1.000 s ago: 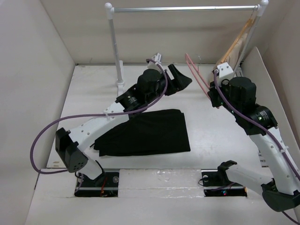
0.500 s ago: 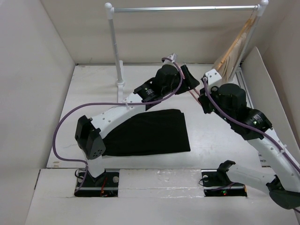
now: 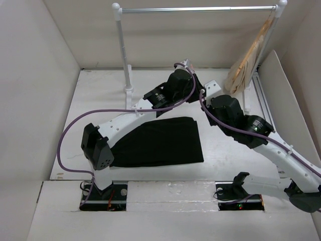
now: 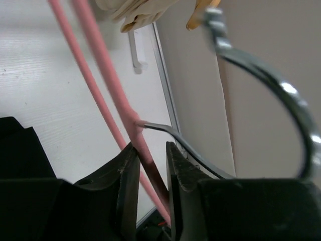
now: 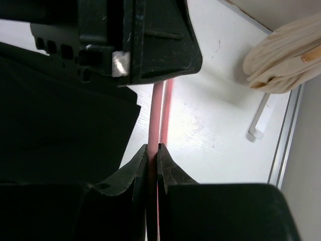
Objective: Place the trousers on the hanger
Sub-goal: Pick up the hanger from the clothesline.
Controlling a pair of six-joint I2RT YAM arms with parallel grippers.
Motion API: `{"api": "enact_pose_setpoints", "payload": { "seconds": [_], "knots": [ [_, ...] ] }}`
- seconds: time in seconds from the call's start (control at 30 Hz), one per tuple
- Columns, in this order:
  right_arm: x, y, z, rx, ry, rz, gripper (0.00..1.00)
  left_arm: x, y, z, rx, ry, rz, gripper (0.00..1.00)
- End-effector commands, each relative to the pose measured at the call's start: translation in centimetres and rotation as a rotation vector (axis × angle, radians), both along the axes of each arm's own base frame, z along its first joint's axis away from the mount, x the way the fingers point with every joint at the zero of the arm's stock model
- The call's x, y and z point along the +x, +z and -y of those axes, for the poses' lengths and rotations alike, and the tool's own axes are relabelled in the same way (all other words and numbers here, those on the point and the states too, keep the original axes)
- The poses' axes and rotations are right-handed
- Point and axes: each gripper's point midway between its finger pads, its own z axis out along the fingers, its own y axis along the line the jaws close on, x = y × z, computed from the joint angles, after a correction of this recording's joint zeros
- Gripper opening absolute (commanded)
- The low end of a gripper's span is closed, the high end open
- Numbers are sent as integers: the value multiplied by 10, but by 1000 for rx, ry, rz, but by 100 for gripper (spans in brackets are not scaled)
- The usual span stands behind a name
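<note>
The large black soft-fabric trousers (image 3: 160, 143) are lying flat on the white table (image 3: 100, 100), untouched. The right gripper (image 5: 152, 153), pinching the thin pink plastic hanger (image 5: 157, 110), is swinging in from the far right. It is feeding the hanger between the slightly parted jaws of the left gripper (image 4: 150, 153) (not clamping yet, it seems), setting up a handover just beyond the cloth.

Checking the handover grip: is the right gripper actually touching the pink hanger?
Touching. The right wrist view shows the right gripper shut on the pink hanger, both fingertips pressed against its bar with no gap.
</note>
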Motion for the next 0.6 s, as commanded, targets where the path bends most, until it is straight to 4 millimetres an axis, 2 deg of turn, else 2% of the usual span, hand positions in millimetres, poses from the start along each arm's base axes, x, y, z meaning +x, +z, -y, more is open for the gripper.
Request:
{"api": "enact_pose_setpoints", "payload": {
  "seconds": [0.0, 0.03, 0.17, 0.23, 0.27, 0.3, 0.33, 0.37, 0.43, 0.47, 0.5, 0.53, 0.57],
  "knots": [
    [1, -6, 15, -67, -89, 7, 0, -6, 17, 2, -33, -39, 32, 14],
    [1, -8, 13, -78, -89, 4, 0, -6, 13, 3, -28, -41, 24, 0],
    [-3, -13, 5, -78, -64, -4, 0, -4, 6, 7, -16, -46, 12, 0],
    [-4, -18, 6, -76, -66, -14, 12, -5, 8, 8, -29, -49, 17, 0],
    [-8, -18, 6, -66, -53, -19, 29, -6, -2, 7, -21, -51, 5, 0],
    [-11, -19, 3, -53, -25, -32, 39, -7, -5, 6, -28, -49, 4, 0],
    [-15, -20, 2, -37, -6, -38, 47, -9, 8, 5, -83, -46, 24, 0],
    [-18, -19, 3, -16, 9, -45, 59, -15, -16, 1, -69, -50, -7, 0],
    [-29, -17, 1, 52, 79, -61, 67, -20, -2, -1, -165, -50, 15, 0],
    [-32, -16, 0, 78, 105, -62, 74, -26, -25, -5, -151, -54, -19, 0],
    [-38, -12, 3, 120, 133, -65, 77, -30, -22, -7, -176, -59, -16, 0],
    [-42, -19, 7, 124, 138, -83, 79, -31, -19, -7, -205, -63, -4, 0],
    [-44, -23, 10, 137, 140, -94, 80, -36, -33, -9, -205, -68, -32, 0]
  ]
}}
